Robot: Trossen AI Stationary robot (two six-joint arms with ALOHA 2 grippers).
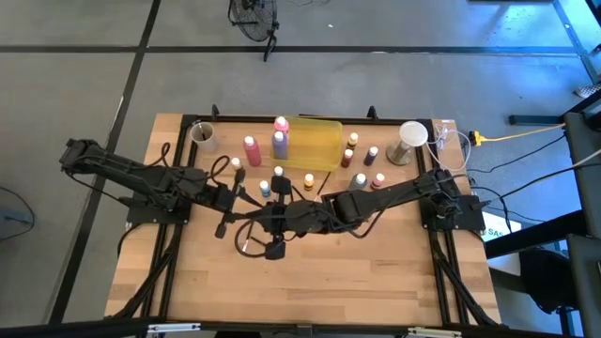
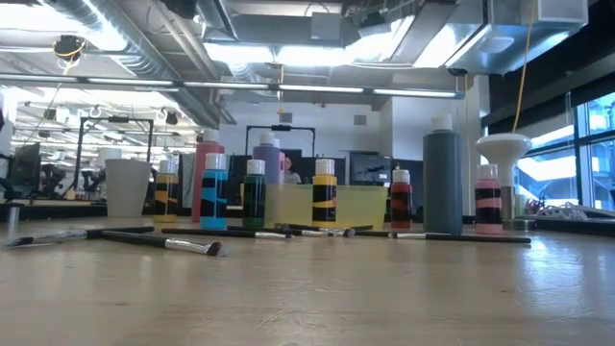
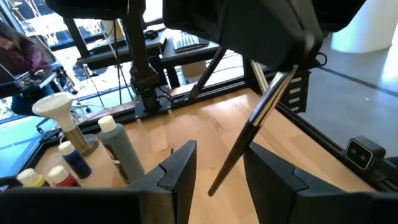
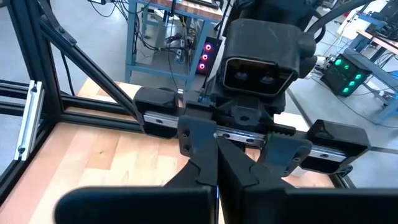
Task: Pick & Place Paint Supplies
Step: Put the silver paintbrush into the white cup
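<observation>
Brush in mid-air over the middle of the table, slanted. The right gripper is clamped on its pale-tipped end. Its dark handle runs down between the fingers of the left gripper, which stand apart and do not seem to touch it. The bottles and the tray sit toward twelve o'clock. If the right jaws let go before the left ones close, the brush would likely drop. An off-centre squeeze could also twist it loose.
</observation>
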